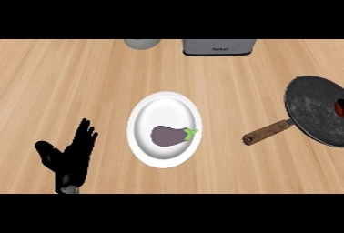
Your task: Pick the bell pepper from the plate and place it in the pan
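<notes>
White plate [142, 119] holds eggplant [168, 135]; left hand [70, 157] open beside

Only one part of the robot's body showed, in the lower left of the frame: the left hand [70, 157]. It was mostly black, matte, with no markings, screws or cables that could be made out. Its long, slim fingers [86, 134] tapered toward narrow tips, and a thicker thumb [47, 150] with a rounded end branched off the broad palm. At the wrist, by the lower edge, a small patch of lighter grey showed.
</notes>
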Robot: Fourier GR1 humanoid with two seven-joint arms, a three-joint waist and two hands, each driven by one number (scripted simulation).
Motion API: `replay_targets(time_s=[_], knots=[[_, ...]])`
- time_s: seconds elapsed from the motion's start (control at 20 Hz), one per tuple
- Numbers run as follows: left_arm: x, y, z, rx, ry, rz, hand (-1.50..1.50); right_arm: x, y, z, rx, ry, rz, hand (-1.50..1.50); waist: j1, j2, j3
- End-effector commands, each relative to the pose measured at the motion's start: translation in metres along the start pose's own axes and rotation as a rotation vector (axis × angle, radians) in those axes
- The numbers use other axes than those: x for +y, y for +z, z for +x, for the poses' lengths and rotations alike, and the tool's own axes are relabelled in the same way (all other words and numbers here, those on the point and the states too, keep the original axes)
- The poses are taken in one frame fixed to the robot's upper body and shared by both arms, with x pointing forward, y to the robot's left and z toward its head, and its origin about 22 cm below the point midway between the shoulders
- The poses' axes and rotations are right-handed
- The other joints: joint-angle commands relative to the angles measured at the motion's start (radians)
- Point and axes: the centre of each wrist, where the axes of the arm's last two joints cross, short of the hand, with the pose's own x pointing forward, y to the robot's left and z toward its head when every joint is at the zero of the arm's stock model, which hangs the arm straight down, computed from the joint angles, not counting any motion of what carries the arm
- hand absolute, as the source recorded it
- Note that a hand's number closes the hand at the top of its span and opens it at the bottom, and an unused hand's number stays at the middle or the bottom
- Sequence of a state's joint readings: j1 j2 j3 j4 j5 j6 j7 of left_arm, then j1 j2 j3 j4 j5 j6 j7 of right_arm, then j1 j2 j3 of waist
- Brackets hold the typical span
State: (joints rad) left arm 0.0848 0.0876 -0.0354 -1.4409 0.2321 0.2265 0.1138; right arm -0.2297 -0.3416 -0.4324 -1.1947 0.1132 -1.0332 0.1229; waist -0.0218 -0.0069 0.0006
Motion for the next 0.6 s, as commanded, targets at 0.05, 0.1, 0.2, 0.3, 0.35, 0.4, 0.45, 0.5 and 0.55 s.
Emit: replay_targets(time_s=[0.05, 0.1, 0.2, 0.3, 0.35, 0.4, 0.45, 0.5, 0.55], knots=[[0.016, 0.01, -0.001, 0.004, -0.011, -0.015, 0.0, -0.035, 0.044, -0.003, -0.027, -0.05, 0.056, -1.5, 0.013, 0.002, -0.002], [-0.017, 0.003, -0.009, -0.007, -0.021, -0.01, 0.0, -0.025, 0.049, -0.003, -0.019, -0.045, 0.03, -1.5, 0.017, 0.005, -0.001], [-0.01, -0.009, 0.004, -0.014, -0.02, -0.002, 0.0, -0.043, 0.058, 0.001, -0.009, -0.037, 0.011, -1.5, 0.016, 0.005, -0.002], [-0.004, 0.0, 0.007, -0.014, -0.009, -0.014, 0.0, -0.037, 0.077, 0.002, -0.011, -0.045, 0.0, -1.5, 0.02, 0.006, -0.001], [-0.02, -0.005, -0.002, -0.004, -0.013, -0.009, 0.0, -0.043, 0.077, -0.009, -0.006, -0.018, -0.007, -1.5, 0.019, 0.006, -0.001], [0.01, 0.0, 0.003, 0.004, 0.0, -0.019, 0.0, -0.046, 0.082, -0.005, 0.007, -0.023, -0.014, -1.5, 0.02, 0.006, -0.001], [0.004, -0.015, 0.004, 0.008, -0.004, -0.013, 0.0, -0.042, 0.089, 0.005, 0.0, -0.028, -0.012, -1.5, 0.019, 0.007, -0.002], [-0.014, 0.001, -0.008, 0.006, -0.008, -0.021, 0.0, -0.043, 0.11, -0.003, 0.024, -0.045, -0.016, -1.5, 0.02, 0.006, -0.002], [0.01, -0.002, 0.017, -0.005, -0.008, -0.016, 0.0, -0.045, 0.097, 0.001, 0.018, -0.026, -0.012, -1.5, 0.022, 0.006, -0.001]])
